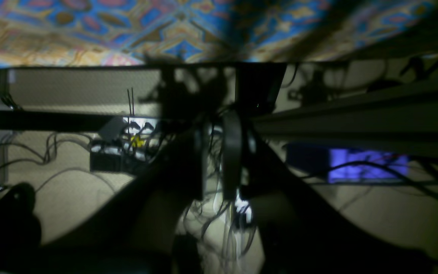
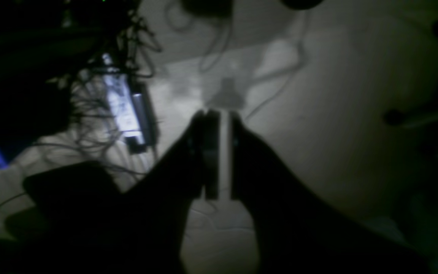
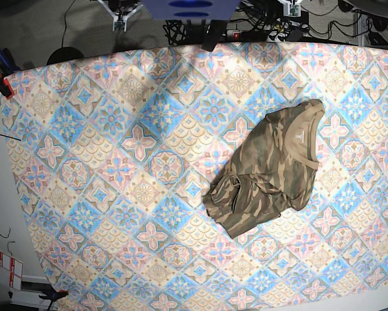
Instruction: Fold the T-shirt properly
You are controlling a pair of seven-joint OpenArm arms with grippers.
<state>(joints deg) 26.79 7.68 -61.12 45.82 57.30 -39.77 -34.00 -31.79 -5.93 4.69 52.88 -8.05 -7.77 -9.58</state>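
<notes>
Camouflage T-shirt [image 3: 271, 173] bunched, lying on patterned tablecloth [image 3: 116, 162], nothing holding it

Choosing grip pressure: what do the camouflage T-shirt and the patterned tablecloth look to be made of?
T-shirt: soft matte knit fabric, probably cotton; it lies bunched in limp creases and has a ribbed neck.
Tablecloth: thin printed cloth with a flat, dull finish, lying smooth; woven or coated cannot be told.
</notes>
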